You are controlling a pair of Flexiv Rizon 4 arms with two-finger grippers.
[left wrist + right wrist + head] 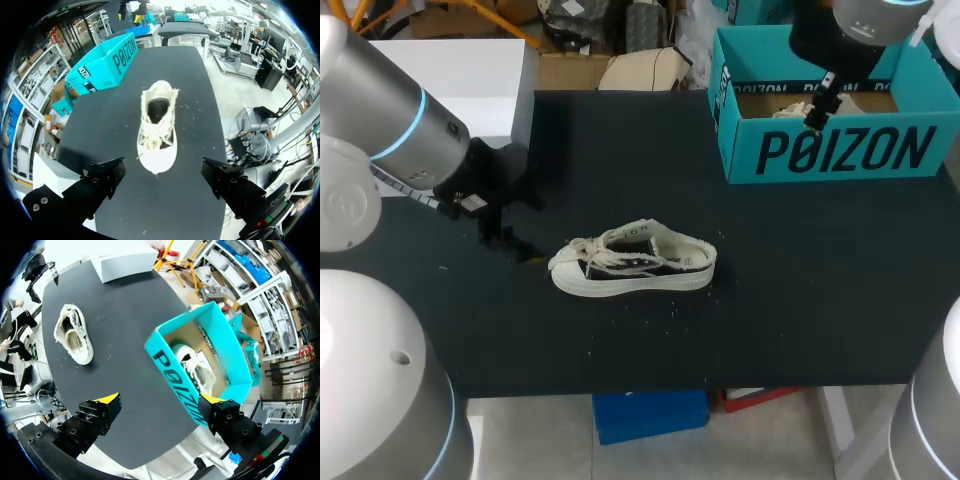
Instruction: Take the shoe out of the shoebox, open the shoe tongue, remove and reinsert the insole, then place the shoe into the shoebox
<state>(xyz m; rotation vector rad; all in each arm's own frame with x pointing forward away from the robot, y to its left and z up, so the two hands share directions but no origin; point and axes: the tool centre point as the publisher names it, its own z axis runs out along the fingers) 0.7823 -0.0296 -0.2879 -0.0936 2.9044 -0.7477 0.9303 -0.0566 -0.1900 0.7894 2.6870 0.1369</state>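
A cream and black canvas shoe (pixel 635 265) lies on its sole mid-table, toe pointing to my left arm, laces loose. In the left wrist view this shoe (pixel 158 125) is just ahead of my open left gripper (pixel 164 180), toe towards it, nothing between the fingers. The teal shoebox (pixel 840 150) stands open at the back right with a second pale shoe (pixel 810 108) inside. My right gripper (pixel 817 110) hangs above the box. In the right wrist view it (pixel 160 402) is open and empty, high over the shoebox (pixel 175 375) and the shoe inside (pixel 192 367).
The black table (pixel 770 300) has bare room in front of the box and around the shoe. A white box (pixel 460 70) sits at the back left corner. Small pale crumbs lie near the table's front edge.
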